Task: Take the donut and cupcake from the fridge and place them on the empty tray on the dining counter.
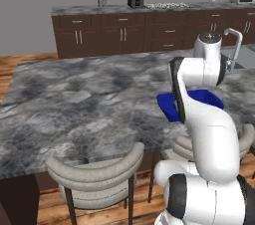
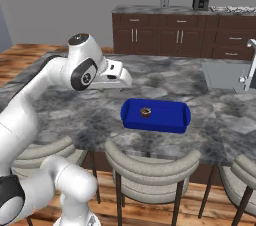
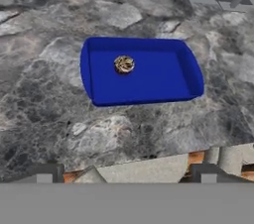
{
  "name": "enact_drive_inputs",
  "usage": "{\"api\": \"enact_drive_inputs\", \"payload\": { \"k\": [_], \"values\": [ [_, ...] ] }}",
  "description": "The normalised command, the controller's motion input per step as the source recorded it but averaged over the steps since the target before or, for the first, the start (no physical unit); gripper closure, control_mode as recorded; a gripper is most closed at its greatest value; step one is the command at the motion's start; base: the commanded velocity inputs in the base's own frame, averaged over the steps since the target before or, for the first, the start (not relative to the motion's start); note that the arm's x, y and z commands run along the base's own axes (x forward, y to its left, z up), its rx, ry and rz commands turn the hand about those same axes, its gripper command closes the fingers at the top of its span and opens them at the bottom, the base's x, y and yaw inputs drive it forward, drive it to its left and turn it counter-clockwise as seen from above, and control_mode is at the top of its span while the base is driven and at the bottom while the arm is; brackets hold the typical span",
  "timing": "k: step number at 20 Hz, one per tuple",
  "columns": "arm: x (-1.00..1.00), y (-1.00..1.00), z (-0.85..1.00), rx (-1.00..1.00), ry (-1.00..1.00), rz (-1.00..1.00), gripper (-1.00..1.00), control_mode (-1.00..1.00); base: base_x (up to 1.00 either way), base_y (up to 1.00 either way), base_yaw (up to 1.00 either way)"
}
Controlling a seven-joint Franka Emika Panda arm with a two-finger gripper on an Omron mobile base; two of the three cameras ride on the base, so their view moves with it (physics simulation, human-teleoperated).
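Cupcake (image 3: pixel 124 64) sits in tray (image 3: pixel 144 84), toward its left part as seen from the hand, resting on the floor of it, apart from the rims. Tray on dining counter (image 3: pixel 59 109), long axis running crosswise to the hand's line of sight. Gripper (image 3: pixel 126 173) pulled back above the counter edge, tray well ahead of and below the jaws. Jaws spread apart, nothing between them. No pink donut in tray, so likely half done; next target probably lies away from the tray, back at the fridge.
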Motion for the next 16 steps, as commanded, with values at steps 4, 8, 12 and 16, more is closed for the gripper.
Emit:
{"api": "enact_drive_inputs", "payload": {
  "k": [4, 8, 12, 16],
  "values": [
    [-1.0, 0.37, -0.25, 0.03, -0.63, 0.11, -1.0, -1.0, 0.0, 0.0, 0.0],
    [-0.99, 0.0, 0.31, 0.1, -0.4, 0.21, -1.0, -1.0, 0.0, 0.0, 0.0],
    [-0.76, 0.14, 0.6, 0.09, -0.08, 0.27, -1.0, -1.0, 0.0, 0.0, 0.0],
    [-0.46, 0.31, 0.48, 0.04, -0.01, 0.26, -1.0, -1.0, 0.0, 0.0, 0.0]
  ]
}}
